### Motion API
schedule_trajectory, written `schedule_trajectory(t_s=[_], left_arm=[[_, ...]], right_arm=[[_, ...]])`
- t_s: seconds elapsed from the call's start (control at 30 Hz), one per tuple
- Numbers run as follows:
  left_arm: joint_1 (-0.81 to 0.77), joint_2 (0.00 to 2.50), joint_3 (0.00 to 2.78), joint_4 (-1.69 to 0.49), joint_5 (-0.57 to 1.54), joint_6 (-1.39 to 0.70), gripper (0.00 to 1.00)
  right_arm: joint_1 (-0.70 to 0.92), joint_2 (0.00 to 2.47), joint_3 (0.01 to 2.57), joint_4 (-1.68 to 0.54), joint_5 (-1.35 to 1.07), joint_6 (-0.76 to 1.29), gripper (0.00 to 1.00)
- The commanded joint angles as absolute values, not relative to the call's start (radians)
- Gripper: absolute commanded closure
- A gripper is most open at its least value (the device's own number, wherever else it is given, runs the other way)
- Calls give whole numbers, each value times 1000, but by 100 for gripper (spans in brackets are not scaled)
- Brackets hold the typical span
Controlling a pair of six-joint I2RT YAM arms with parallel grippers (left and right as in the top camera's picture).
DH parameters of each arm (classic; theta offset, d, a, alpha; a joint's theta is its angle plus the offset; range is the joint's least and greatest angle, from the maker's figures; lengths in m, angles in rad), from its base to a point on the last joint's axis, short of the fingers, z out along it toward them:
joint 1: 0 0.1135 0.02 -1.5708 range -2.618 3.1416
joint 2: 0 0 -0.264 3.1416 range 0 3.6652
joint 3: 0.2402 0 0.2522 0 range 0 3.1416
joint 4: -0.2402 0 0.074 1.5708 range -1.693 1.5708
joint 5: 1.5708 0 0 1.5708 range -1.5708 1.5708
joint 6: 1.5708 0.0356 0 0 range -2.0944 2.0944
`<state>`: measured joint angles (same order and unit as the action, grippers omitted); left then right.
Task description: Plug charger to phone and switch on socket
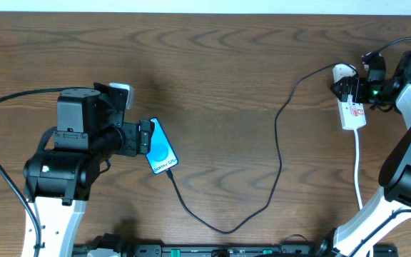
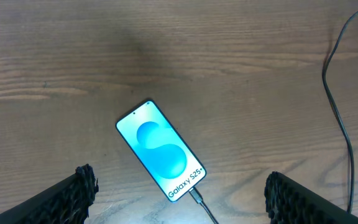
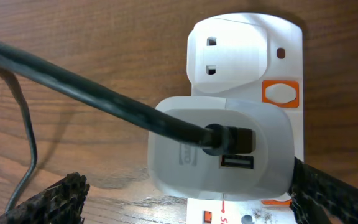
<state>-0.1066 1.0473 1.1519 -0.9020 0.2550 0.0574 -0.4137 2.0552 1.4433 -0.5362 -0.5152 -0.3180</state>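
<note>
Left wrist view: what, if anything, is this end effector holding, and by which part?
Nothing. The left end effector is open; the phone lies untouched on the table.

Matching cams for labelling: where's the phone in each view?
Overhead: phone lies left of centre, tilted, screen up.
Left wrist: phone sits centre-low, with its plug end toward the bottom right.
Right wrist: not in it; only the socket and the white adapter show.
Shared landmark: the black charger cable. It enters the phone's lower end in the overhead and left wrist views, and the adapter in the right wrist view.
</note>
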Motion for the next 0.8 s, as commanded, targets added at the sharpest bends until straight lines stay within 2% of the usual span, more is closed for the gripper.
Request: schedule_trajectory(t_s=[0.0, 0.23, 0.77], left_arm=[[-109, 1051, 1163, -905, 242, 74, 12], [-109, 1051, 1163, -905, 242, 74, 12], [-109, 1051, 1163, -904, 242, 74, 12]], right_arm=[[-397, 2066, 1406, -542, -541, -299, 1], [-396, 2066, 1402, -551, -557, -223, 1], [-391, 2067, 1398, -553, -613, -213, 1]])
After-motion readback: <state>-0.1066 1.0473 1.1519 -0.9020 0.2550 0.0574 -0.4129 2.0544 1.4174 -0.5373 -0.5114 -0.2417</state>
